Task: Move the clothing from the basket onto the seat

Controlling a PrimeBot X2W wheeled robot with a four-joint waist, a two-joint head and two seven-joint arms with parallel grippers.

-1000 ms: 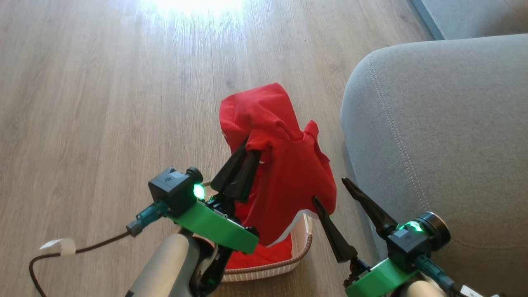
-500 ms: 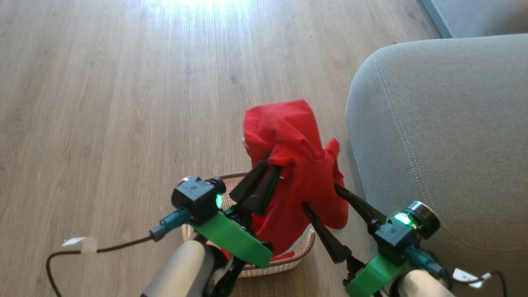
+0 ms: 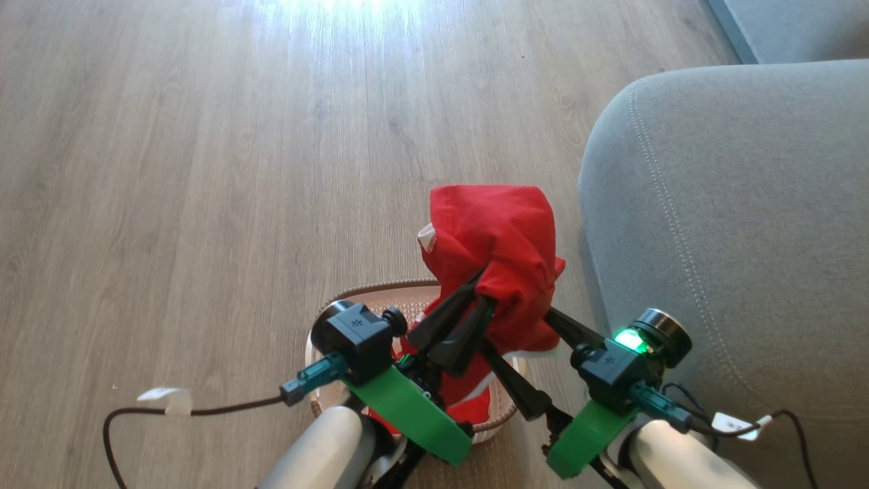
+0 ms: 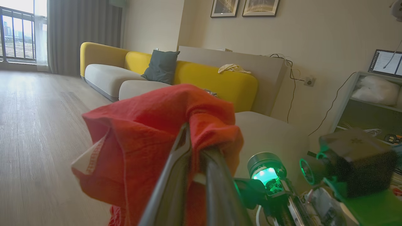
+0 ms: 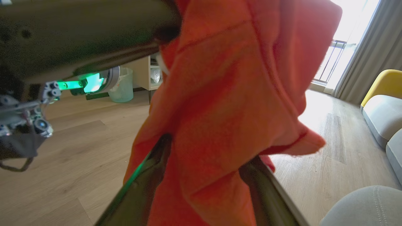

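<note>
A plain red garment (image 3: 499,244) hangs bunched above the basket, with my left gripper (image 3: 483,291) shut on its upper fold; the left wrist view shows that gripper (image 4: 195,147) pinching the cloth (image 4: 144,131). My right gripper (image 3: 516,329) stands open with the garment's lower part hanging between its fingers, as seen in the right wrist view (image 5: 209,147). The cream basket (image 3: 360,293) sits on the floor under both arms. It holds a second red garment with white trim (image 3: 475,402). The grey seat (image 3: 719,204) rises just right of the basket.
A brown cable with a white tag (image 3: 173,406) trails over the wood floor at lower left. A yellow sofa (image 4: 216,78) stands far off in the left wrist view. A pale bin (image 5: 123,85) stands by a cabinet in the right wrist view.
My left gripper has carried the red garment rightward, closer to the seat's edge. My right gripper has moved in, so the hanging cloth now sits between its fingers. The head camera has shifted.
</note>
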